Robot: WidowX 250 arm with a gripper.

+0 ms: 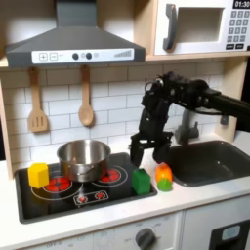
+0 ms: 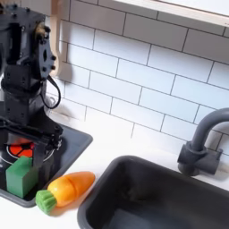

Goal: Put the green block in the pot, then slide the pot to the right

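Observation:
The green block (image 1: 142, 181) (image 2: 20, 176) rests on the front right corner of the black stovetop (image 1: 68, 190). My gripper (image 1: 145, 154) (image 2: 30, 147) hangs just above it, open, with nothing between its fingers. The shiny steel pot (image 1: 84, 158) stands on the stovetop's back burners, to the first exterior view's left of the gripper and apart from it.
An orange-and-green toy carrot (image 1: 164, 176) (image 2: 64, 190) lies on the counter right beside the green block. A yellow block (image 1: 38, 175) sits at the stovetop's left edge. The sink (image 1: 210, 161) (image 2: 152, 201) with its faucet (image 2: 201, 143) lies to the right. Wooden utensils (image 1: 86, 98) hang on the tiled wall.

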